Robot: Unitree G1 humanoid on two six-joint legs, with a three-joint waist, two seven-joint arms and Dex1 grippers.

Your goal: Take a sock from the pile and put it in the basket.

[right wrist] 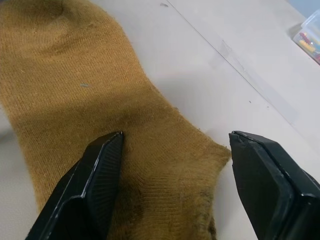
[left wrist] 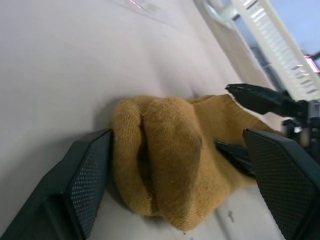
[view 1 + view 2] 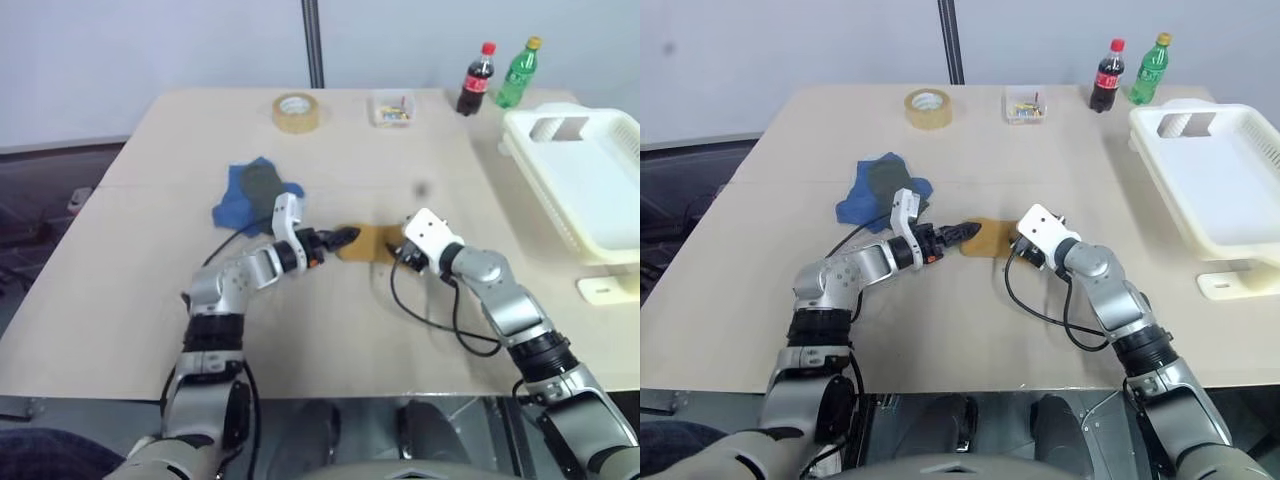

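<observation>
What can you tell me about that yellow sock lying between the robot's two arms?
The mustard-yellow sock is ribbed knit cloth, lying flat on the beige table, apart from the blue and grey socks. One end is bunched into soft folds between the open fingers of the left end effector; the other end lies flat, with one finger of the open right end effector over it. It has not been lifted yet.

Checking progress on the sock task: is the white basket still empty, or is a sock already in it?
Empty as far as it shows: the basket has a bare white floor, and the mustard sock lies on the table.
</observation>
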